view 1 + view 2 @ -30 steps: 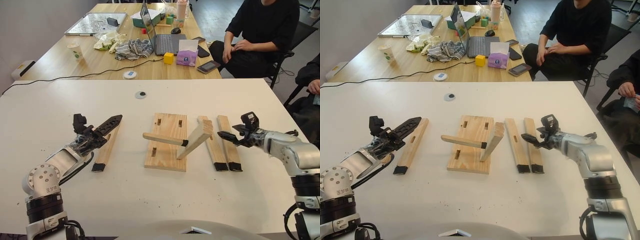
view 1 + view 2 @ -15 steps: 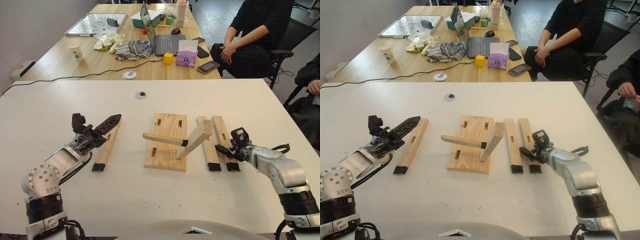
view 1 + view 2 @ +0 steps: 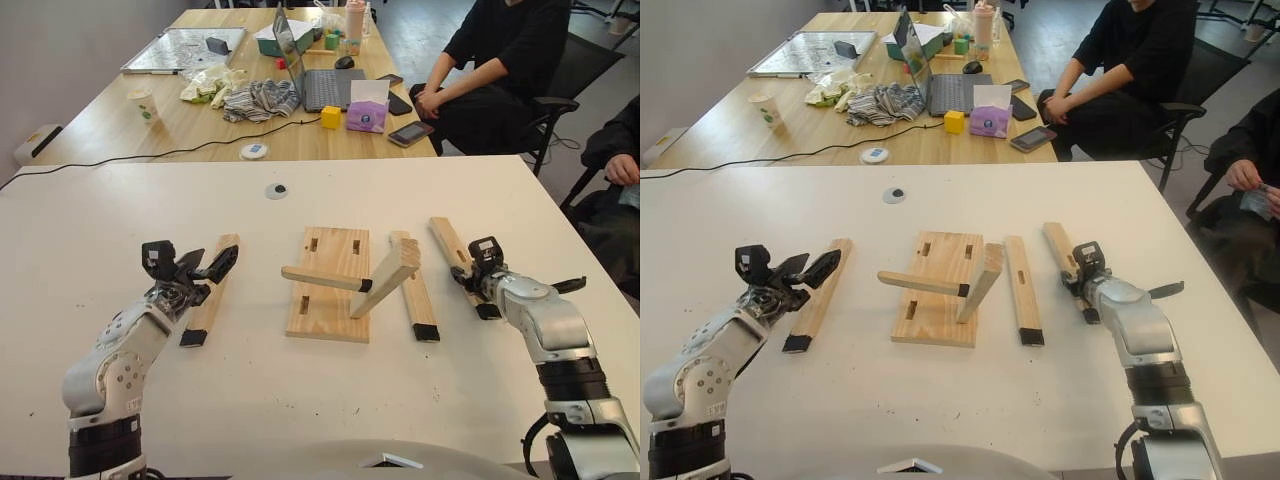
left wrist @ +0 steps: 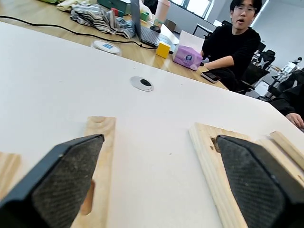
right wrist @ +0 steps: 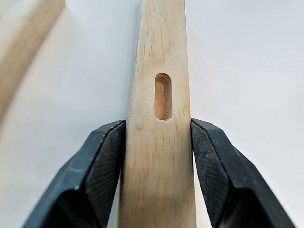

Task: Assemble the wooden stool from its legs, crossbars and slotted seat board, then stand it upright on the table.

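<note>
The slotted seat board (image 3: 328,262) lies flat mid-table. One leg (image 3: 392,277) leans up from it, with a crossbar (image 3: 318,278) sticking out of the leg to the left. A second leg (image 3: 415,297) lies just right of the board. My right gripper (image 3: 477,277) is shut on a third leg (image 3: 449,243), which lies at an angle; its fingers (image 5: 102,161) press both sides below the slot (image 5: 163,95). A fourth leg (image 3: 209,293) lies left of the board. My left gripper (image 3: 207,263) hovers open over that leg's (image 4: 100,161) far end.
A round grey disc (image 3: 277,190) sits on the white table (image 3: 300,400) behind the board. Beyond it stands a wooden table (image 3: 180,120) with a laptop, cups and cloths, where a person sits. Bare tabletop lies along the front edge.
My right gripper has closed on the rightmost leg and swung it away from its neighbour, so it lies angled. The left gripper has drawn back slightly. The head camera has shifted.
</note>
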